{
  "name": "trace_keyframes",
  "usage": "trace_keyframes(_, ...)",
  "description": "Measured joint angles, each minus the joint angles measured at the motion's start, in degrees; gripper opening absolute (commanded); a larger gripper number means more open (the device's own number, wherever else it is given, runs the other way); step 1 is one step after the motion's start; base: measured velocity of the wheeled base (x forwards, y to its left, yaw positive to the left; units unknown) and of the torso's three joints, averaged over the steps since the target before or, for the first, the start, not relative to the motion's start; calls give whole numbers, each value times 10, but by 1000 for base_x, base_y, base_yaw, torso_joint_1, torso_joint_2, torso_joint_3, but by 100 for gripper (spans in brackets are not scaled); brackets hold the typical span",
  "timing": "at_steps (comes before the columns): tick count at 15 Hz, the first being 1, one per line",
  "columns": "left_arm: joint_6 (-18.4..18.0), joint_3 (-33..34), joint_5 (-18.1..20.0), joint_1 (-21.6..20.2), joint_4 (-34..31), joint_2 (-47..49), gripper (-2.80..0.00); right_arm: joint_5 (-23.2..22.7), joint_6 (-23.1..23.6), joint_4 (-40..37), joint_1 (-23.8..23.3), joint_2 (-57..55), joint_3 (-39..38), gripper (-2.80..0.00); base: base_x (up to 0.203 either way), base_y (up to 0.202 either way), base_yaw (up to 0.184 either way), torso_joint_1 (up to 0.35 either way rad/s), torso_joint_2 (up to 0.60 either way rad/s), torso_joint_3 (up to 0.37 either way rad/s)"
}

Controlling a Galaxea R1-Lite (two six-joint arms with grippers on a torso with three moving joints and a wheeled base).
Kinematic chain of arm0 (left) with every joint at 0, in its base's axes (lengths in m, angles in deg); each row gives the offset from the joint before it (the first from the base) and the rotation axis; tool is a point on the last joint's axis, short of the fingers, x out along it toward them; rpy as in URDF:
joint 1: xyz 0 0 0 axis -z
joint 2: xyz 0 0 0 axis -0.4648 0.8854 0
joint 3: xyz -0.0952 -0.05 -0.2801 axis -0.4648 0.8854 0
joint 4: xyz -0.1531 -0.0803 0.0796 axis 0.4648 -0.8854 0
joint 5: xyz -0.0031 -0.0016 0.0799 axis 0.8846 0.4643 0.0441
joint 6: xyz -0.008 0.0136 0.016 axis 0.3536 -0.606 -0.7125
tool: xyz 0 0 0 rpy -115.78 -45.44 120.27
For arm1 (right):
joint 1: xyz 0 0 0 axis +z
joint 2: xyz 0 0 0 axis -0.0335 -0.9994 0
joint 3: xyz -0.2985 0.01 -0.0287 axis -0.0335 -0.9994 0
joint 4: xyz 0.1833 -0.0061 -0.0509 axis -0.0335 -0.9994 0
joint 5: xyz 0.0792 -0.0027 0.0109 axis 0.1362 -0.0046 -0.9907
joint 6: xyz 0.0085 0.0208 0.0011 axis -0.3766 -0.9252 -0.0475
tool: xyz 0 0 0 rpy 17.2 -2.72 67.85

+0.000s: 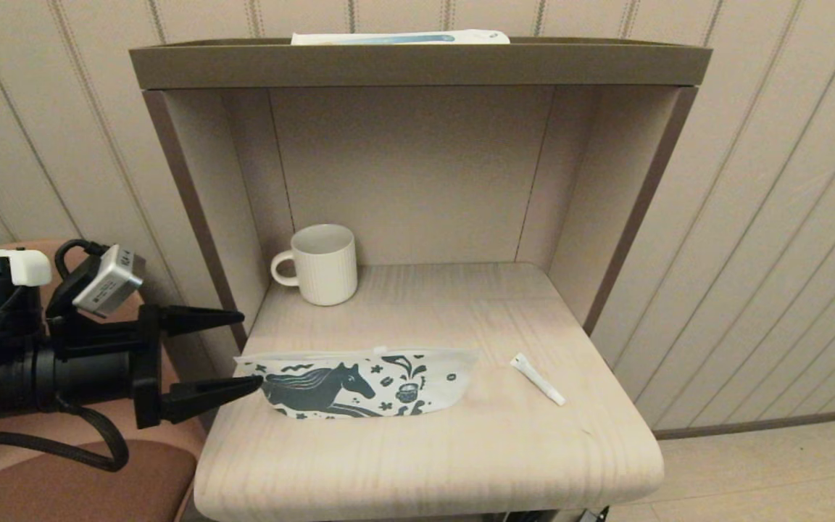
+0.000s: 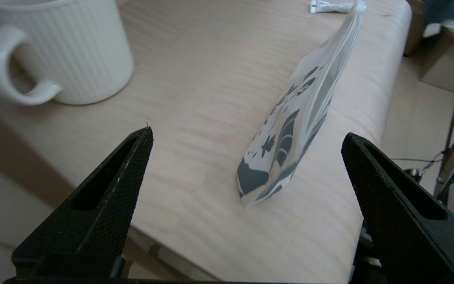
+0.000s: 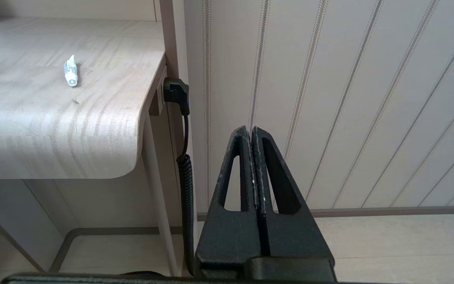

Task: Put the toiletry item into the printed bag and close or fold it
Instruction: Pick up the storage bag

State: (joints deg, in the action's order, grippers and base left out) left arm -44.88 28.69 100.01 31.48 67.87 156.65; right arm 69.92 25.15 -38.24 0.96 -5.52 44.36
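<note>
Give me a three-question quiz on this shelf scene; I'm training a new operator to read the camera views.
1. True or false: the small white tube already lies inside the horse-print pouch.
2. Which gripper has its fingers spread apart beside the pouch's end? A) left gripper B) right gripper
3. What stands at the back left of the wooden shelf?

Key:
1. False; the tube lies on the shelf, apart from the pouch, on its right.
2. A; the right gripper is shut, low beside the unit.
3. A ribbed white mug.
</note>
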Motion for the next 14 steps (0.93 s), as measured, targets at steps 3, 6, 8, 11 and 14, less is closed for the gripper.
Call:
trace_keyframes(3,-33,2,34,19,-1,20,0,0,0,0,0,0,0,-280,0,0,0,0,0,0)
trace_keyframes(6,-41,8,81,25,-3,32,0,0,0,0,0,0,0,-280,0,0,0,0,0,0)
trace_keyframes(8,-43,5,85,25,-1,42,0,0,0,0,0,0,0,-280,0,0,0,0,0,0)
trace_keyframes(11,-68,-7,86,26,-1,65,0,0,0,0,0,0,0,-280,0,0,0,0,0,0)
trace_keyframes(14,-96,-11,82,31,-2,84,0,0,0,0,0,0,0,-280,0,0,0,0,0,0)
